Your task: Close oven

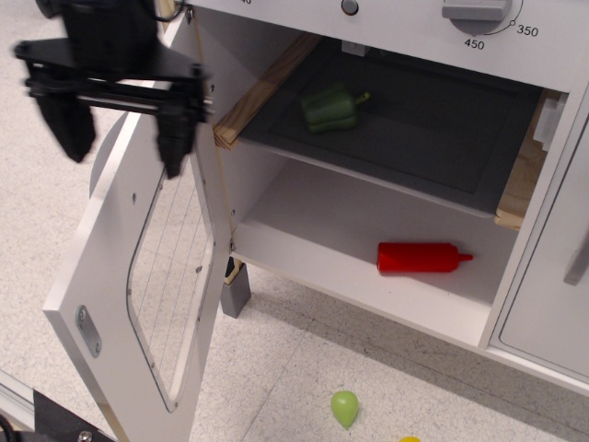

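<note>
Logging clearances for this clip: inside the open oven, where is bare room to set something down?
Lower shelf: bare white floor left of the red ketchup bottle, toward the open door. Upper dark tray: bare right of the green pepper. It is tightest at the door's top edge, where the open end effector hangs.

We count one white toy oven (386,230), with one swung-open white door (138,276) at the left of the frame. Inside we see one green toy pepper (331,107) and one red plastic ketchup bottle (421,258). At the top edge sits one grey temperature dial (476,9). One small green pear-shaped toy (344,407) lies at the bottom.
</note>
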`<state>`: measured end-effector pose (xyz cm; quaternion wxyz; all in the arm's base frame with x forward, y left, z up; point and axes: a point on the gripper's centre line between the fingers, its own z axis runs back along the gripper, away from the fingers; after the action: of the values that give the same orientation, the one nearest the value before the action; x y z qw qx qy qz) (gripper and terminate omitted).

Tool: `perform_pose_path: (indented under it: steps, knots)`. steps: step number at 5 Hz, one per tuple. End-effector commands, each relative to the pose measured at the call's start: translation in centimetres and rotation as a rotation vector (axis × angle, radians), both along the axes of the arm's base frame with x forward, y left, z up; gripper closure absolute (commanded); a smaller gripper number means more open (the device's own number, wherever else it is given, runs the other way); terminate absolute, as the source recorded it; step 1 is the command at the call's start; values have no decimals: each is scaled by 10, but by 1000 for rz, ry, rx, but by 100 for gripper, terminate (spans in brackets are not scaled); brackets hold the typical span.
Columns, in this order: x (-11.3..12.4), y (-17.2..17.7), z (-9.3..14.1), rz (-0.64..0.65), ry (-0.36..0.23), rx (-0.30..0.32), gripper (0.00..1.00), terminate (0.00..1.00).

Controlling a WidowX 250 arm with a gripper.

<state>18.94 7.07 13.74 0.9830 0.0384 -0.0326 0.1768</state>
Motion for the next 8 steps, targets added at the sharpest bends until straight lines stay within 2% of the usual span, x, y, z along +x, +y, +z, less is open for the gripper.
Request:
perform_pose_path:
  steps: [1,3,4,5,6,7,8]
  knots:
    - [-13,16,3,31,-38,-15,0,0]
    - [-16,9,-33,76,-22,20,0,0]
    - [-12,-2,-44,100,-34,-35,0,0]
    - [-3,-21,-50,117,-39,-52,0,0]
    - [14,-45,-47,170,-61,-109,0,0]
    - [43,-70,-41,276,-112,-132,0,0]
    - [76,-88,-34,379,-118,-172,0,0]
